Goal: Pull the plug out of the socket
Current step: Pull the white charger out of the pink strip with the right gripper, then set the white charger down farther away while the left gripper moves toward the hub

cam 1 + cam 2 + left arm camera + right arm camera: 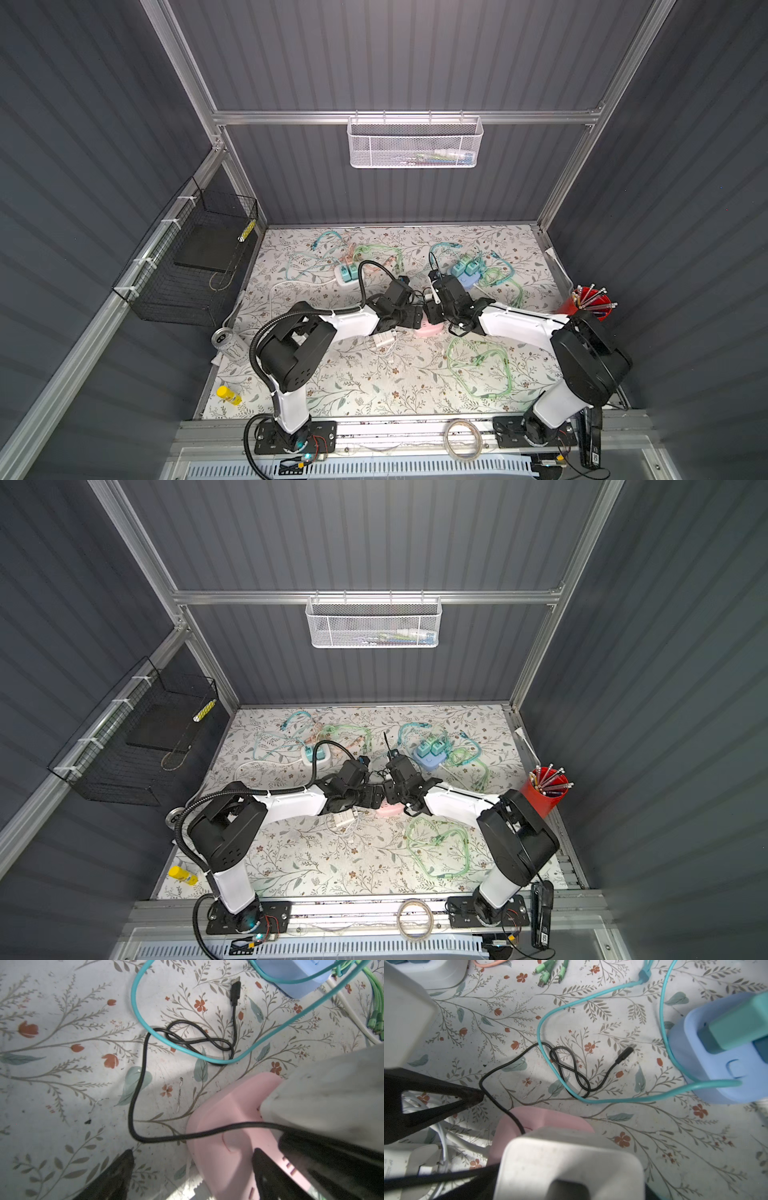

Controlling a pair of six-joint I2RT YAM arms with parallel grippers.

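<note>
The pink socket (pixel 430 331) (pixel 390 810) lies mid-table between both grippers. In the left wrist view the socket (pixel 228 1126) carries a white plug (pixel 324 1093) whose black cable (pixel 137 1105) loops away over the table. My right gripper (pixel 434 313) (pixel 569 1193) is shut on the plug (pixel 571 1159), which stands on the socket (pixel 533 1118); its prongs are hidden. My left gripper (pixel 415 318) (pixel 193 1151) is open. One of its fingers (pixel 268 1174) rests over the socket, while the other stands on the table beside it.
A blue power strip (pixel 467 274) (pixel 716 1064) with teal plugs lies behind right and a white strip (pixel 345 276) behind left. Green cables (pixel 478 365) lie front right and a white adapter (pixel 382 340) sits under the left arm. A red pen cup (pixel 588 305) and a can (pixel 226 338) stand at the table's edges.
</note>
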